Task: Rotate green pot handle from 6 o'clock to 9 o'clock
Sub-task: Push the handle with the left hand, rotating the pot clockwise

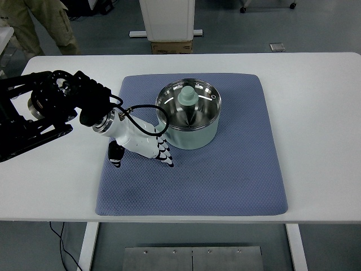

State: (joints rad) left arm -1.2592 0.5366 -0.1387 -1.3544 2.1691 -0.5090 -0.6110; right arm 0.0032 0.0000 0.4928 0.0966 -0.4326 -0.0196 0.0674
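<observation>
- Green and shiny inside, the pot (189, 116) sits on the blue mat (225, 180), toward the mat's far side.
- The mat lies on the white counter (321, 113).
- The left hand (148, 144) comes in from the left and rests on the mat.
- Its fingers (165, 153) reach the pot's lower left side, right up against the wall.
- The fingers look loosely stretched out and hold nothing that shows.
- A person's legs (39, 25) stand past the counter's far corner.

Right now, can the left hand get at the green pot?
Probably yes. The left hand already sits against the green pot's lower left wall on the blue mat, with nothing between them.
</observation>
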